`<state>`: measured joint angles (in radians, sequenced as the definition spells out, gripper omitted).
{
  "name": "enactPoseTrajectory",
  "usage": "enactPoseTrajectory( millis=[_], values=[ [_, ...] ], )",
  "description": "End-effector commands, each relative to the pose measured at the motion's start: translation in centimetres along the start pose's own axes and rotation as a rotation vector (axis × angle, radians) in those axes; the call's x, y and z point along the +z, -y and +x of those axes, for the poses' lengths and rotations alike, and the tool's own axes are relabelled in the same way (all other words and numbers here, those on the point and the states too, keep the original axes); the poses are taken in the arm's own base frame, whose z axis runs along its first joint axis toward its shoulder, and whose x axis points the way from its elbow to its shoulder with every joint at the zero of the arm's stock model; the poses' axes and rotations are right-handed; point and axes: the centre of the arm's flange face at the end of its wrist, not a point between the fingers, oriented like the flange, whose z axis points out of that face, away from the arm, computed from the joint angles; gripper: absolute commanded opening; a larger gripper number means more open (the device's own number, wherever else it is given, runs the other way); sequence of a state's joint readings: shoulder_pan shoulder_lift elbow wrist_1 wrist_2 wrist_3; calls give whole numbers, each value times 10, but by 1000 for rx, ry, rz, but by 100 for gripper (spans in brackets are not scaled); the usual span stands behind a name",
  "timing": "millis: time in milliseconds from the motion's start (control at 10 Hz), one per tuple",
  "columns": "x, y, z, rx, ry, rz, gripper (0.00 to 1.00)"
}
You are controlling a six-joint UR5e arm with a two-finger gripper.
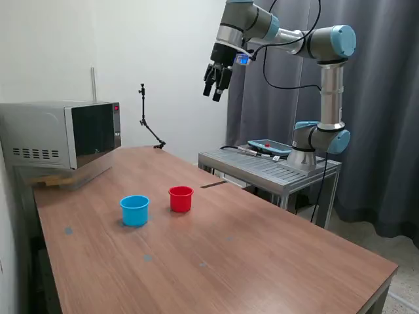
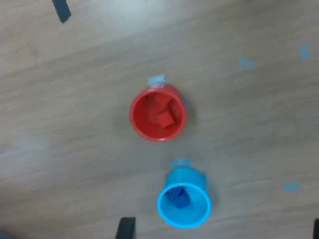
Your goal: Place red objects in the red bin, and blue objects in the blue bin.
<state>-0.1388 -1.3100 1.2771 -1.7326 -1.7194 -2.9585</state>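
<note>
Here, taken near to far from the exterior view, is what you have to work with.

Bench (image 1: 262, 261): wooden top, bare of loose cubes in both views; small blue marks and a dark strip only.

Blue cup (image 1: 135, 210): upright, nearest item, just beside the red cup. The wrist view shows dark blue cubes (image 2: 178, 198) inside; you cannot count them surely, one at least.

Red cup (image 1: 181, 199): upright, on the exterior view's right of the blue one. Red cubes (image 2: 163, 113) lie inside, two by the look.

Judgement: sorting looks finished. You do this step well by holding clear, verifying contents from the wrist view, and not descending near either rim, since a nudge could tip a cup.

Microwave (image 1: 62, 134): far corner, idle.

Gripper (image 1: 217, 83): high above the bench, well apart from both cups, pointing downward, carrying nothing visible. Whether its fingers stand apart or together you cannot tell at this size.

Arm: elbow raised, forearm reaching out from its base on the grey stand (image 1: 268, 167).
</note>
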Motion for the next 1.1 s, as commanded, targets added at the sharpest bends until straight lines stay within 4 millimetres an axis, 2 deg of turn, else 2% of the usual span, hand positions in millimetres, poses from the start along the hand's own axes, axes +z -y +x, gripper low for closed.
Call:
enactPoseTrajectory(
  millis=[0,400,500,1000],
  values=[
    [-8,8,9,-25,2,14,100],
    [-22,15,10,-28,-6,-6,100],
    [-23,18,17,-43,-10,-6,100],
    [-21,24,19,-88,-16,18,100]
  ],
)
